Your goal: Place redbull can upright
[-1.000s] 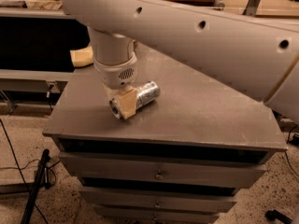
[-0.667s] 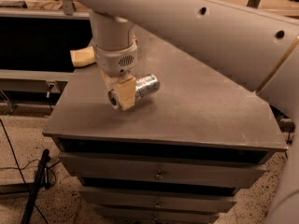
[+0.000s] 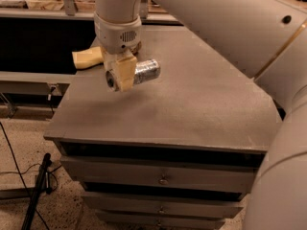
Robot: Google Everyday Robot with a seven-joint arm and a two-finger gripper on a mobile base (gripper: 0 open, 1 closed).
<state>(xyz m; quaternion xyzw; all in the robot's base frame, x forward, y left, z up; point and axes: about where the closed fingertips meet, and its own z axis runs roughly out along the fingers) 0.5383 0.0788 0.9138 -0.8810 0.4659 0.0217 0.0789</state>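
The redbull can (image 3: 144, 71) is a slim silver-and-blue can held on its side, its long axis roughly level, a little above the grey cabinet top (image 3: 192, 104). My gripper (image 3: 121, 74) hangs from the white wrist at the upper left and is shut on the can's left end. Its tan fingers (image 3: 126, 71) cover only part of that end, and the can's right end sticks out free to the right.
A yellow sponge-like object (image 3: 87, 58) lies at the cabinet top's far left edge, just behind the gripper. My large white arm (image 3: 249, 28) crosses the upper right. Drawers (image 3: 163, 178) front the cabinet below. A black cable and stand (image 3: 36, 190) are on the floor at left.
The gripper has lifted the can off the cabinet top and moved it slightly left; the can stays on its side in the grip.
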